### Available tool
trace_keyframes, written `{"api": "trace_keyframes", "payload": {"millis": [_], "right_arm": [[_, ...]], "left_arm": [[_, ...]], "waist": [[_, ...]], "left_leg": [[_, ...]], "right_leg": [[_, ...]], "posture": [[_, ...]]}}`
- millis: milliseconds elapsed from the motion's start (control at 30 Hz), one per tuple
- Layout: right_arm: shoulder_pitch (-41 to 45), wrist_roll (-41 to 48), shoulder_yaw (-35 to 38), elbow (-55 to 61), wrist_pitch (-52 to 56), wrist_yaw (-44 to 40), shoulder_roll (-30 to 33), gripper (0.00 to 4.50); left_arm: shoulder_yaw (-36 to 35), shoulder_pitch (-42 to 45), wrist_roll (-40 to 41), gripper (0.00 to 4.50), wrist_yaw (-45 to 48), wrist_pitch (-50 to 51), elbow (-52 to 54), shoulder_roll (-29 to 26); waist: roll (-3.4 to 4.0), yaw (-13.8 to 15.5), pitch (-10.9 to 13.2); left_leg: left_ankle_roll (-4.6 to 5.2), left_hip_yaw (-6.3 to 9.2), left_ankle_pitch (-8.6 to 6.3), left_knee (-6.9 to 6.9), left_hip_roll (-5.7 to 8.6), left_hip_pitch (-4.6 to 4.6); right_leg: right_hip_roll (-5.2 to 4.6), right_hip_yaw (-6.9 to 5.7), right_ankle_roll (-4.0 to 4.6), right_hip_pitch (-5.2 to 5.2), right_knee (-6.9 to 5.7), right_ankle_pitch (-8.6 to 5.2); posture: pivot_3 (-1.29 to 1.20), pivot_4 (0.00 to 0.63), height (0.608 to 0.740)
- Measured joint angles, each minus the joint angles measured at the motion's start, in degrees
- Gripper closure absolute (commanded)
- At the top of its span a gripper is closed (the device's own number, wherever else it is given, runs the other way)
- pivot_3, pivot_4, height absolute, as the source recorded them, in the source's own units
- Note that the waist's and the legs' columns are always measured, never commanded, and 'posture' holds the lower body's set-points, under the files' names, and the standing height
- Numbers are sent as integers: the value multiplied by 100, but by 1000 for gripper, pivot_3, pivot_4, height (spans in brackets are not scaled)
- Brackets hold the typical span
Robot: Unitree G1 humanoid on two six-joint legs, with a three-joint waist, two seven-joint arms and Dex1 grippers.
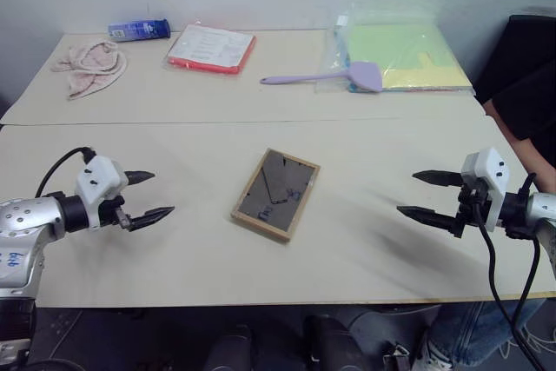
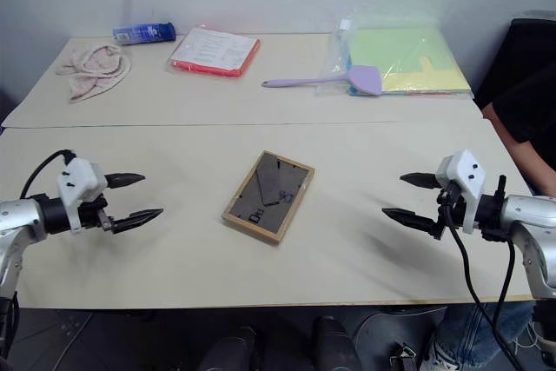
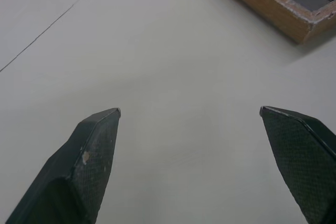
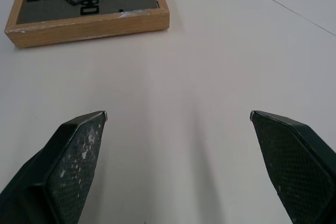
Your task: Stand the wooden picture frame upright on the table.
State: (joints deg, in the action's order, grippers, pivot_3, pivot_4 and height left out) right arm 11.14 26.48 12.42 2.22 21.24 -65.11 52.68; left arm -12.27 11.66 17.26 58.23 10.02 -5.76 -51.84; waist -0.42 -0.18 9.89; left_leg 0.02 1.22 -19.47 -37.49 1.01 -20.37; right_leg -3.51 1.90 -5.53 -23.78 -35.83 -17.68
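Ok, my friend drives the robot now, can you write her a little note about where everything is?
Left gripper: open, holding nothing, above the table left of the frame.
Right gripper: open, holding nothing, above the table right of the frame.
Wooden picture frame: lying flat between the two grippers, dark grey back facing up, stand flap lying against the back.
Done: nothing yet; neither gripper touches the frame.
Left: grip the frame, probably swing the flap out, and stand it upright on the table.
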Motion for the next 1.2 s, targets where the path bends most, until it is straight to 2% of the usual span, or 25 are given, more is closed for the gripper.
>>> {"api": "trace_keyframes", "payload": {"millis": [133,233,333,367,433,600,700,800,967,1067,1200], "right_arm": [[278,-176,-396,84,-44,4,-81,2011],[719,-503,-937,94,-222,47,-330,3064],[994,-763,-1356,23,-404,76,-591,4132],[1058,-856,-1482,-31,-478,76,-640,4470],[1127,-1029,-1664,-189,-588,91,-769,4500],[1559,-1563,-2105,-672,-775,405,-1294,4500],[1752,-1880,-2261,-969,-783,699,-1513,4500],[1763,-1998,-2333,-1043,-842,758,-1548,4500],[1765,-2067,-2317,-1059,-906,729,-1457,4500],[1737,-2065,-2257,-1059,-906,664,-1298,4500],[1396,-2040,-2194,-715,-1031,396,-956,4500]], "left_arm": [[613,756,-425,1599,176,-400,-606,137],[1312,1634,-988,2571,280,-953,-1442,511],[1678,2237,-1277,3542,317,-1294,-2092,908],[1765,2412,-1329,3852,361,-1394,-2269,1016],[1865,2605,-1370,4452,412,-1513,-2518,1217],[2143,2963,-1506,4452,391,-1581,-2694,1806],[2199,3001,-1492,4452,402,-1195,-2619,2076],[2290,2722,-1427,4452,499,-898,-2125,2235],[2365,1819,-1087,4452,562,93,-616,2290],[2289,1654,-905,4452,477,713,-261,2202],[1798,1430,-149,3550,440,2718,289,1717]], "waist": [[0,6,0],[0,13,0],[-1,14,-1],[-4,12,-3],[-5,11,-2],[-5,-7,-2],[-5,-1,-2],[-5,-1,-2],[-5,7,-2],[-5,16,-2],[-5,-8,-2]], "left_leg": [[0,0,0,-12,3,-1],[0,-1,0,-40,5,-12],[1,1,-1,-66,5,-58],[3,-10,-2,-82,12,-95],[7,-19,-4,-105,15,-112],[15,-28,-13,-144,13,-117],[14,-27,-14,-146,12,-117],[19,-26,-18,-147,13,-117],[20,-24,-21,-156,12,-117],[21,-20,-21,-159,12,-117],[22,-20,-25,-153,8,-115]], "right_leg": [[0,-3,0,0,-6,0],[6,-8,-3,-3,-18,1],[7,-12,-11,-36,-45,5],[1,-14,-12,-81,-75,6],[-4,-21,-13,-104,-94,7],[-5,-22,-15,-104,-110,8],[-4,-22,-16,-106,-115,7],[-6,-19,-15,-104,-114,8],[-9,-16,-16,-99,-115,7],[-8,-19,-15,-95,-114,7],[-2,-17,-17,-97,-117,6]], "posture": [[0,150,740],[0,150,740],[0,150,740],[0,150,740],[0,150,740],[0,150,740],[0,150,740],[0,150,740],[0,150,740],[0,150,740],[0,150,740]]}}
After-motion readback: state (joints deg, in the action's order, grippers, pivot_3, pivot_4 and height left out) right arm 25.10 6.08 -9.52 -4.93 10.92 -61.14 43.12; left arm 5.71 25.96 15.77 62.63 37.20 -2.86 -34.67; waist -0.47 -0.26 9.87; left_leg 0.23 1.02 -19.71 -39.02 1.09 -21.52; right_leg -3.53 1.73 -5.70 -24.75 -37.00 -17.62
